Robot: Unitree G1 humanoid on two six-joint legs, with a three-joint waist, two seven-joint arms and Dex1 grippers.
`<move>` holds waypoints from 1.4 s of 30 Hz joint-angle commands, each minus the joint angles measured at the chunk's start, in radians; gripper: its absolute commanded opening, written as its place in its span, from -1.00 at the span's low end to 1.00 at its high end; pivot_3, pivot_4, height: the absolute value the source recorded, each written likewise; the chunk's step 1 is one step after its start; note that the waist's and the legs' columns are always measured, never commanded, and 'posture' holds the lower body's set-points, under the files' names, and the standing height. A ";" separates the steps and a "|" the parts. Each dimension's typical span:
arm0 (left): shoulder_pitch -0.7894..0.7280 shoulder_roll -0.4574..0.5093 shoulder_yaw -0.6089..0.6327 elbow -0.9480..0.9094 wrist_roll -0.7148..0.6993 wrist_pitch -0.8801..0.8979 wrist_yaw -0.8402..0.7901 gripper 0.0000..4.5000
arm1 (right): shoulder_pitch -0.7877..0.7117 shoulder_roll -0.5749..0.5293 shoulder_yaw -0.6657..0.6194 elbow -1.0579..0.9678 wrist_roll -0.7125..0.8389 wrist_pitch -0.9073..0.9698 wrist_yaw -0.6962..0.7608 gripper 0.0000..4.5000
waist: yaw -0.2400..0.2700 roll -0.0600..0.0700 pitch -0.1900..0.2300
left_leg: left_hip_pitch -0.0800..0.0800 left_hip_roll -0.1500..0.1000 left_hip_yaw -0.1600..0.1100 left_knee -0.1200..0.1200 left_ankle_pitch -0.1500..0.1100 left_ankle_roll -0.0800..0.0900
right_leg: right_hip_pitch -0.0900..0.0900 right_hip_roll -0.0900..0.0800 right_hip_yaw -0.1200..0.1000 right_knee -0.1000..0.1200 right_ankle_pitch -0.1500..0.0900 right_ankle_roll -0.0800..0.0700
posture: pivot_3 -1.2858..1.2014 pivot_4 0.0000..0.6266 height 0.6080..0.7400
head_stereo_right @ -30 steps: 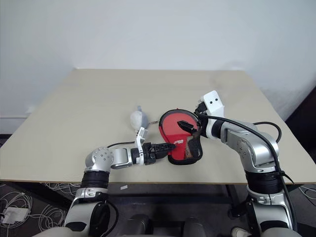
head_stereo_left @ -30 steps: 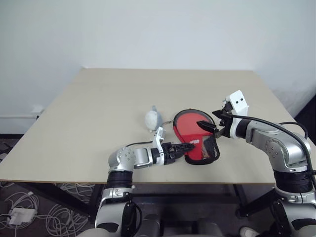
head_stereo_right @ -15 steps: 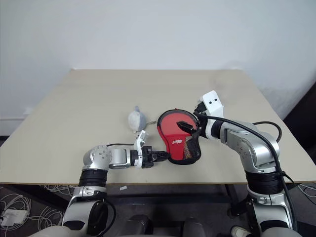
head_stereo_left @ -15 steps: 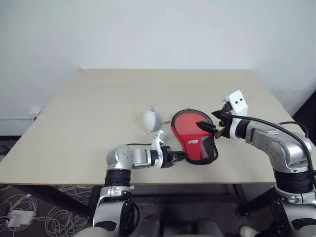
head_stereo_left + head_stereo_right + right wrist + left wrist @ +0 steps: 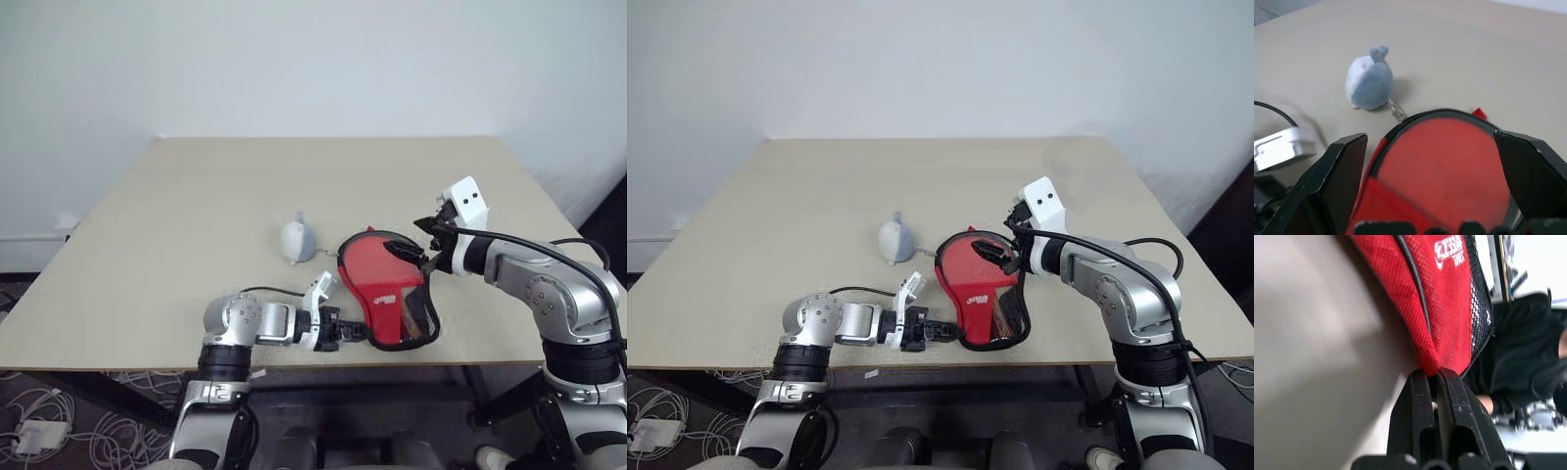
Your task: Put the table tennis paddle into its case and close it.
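Note:
The red case [image 5: 384, 294] lies near the table's front edge, with black edging, a white logo and a black mesh pocket [image 5: 419, 315] on its right side. My left gripper [image 5: 361, 336] is shut, pinching the black edging at the case's narrow near end [image 5: 1432, 363]. My right gripper [image 5: 419, 243] hovers open at the round far end, one finger [image 5: 1334, 171] on each side of the red face [image 5: 1444, 161], not gripping it. The round end lies flat on the table. The paddle is hidden; I cannot tell it apart from the case.
A small white-grey plush lump [image 5: 297, 238] on a short chain sits just left of the case's round end. The beige table [image 5: 196, 196] stretches bare behind and to the left. The case's near end is close to the front edge.
My left gripper has shut on the case's near end and drawn back toward the front edge. The case has slid and turned with it. The right gripper has stayed put, open.

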 commanded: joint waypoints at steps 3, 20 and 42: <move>0.036 0.057 -0.118 -0.036 -0.136 0.050 -0.033 -0.99 | -0.034 -0.006 -0.004 -0.024 0.010 -0.012 0.005 1.00 | 0.000 0.000 0.000 | 0.000 0.000 0.000 0.000 0.000 0.000 | 0.000 0.000 0.000 0.000 0.000 0.000 | 0.03 -1.00 1.00; 0.032 0.265 -0.312 -0.198 -0.230 0.021 -0.110 -0.99 | -0.031 -0.002 0.001 -0.027 0.010 -0.004 0.004 1.00 | 0.000 0.000 0.001 | -0.001 0.000 0.000 0.000 0.000 0.000 | -0.002 0.000 0.000 0.000 -0.002 -0.003 | 0.03 -1.00 1.00; 0.037 0.303 -0.380 -0.227 -0.076 -0.121 -0.222 -0.55 | -0.031 0.011 0.017 -0.024 0.007 -0.007 0.000 1.00 | 0.000 0.000 0.001 | -0.001 0.001 0.000 0.000 0.000 0.000 | -0.002 0.000 0.000 0.000 -0.002 -0.003 | 0.03 -1.00 1.00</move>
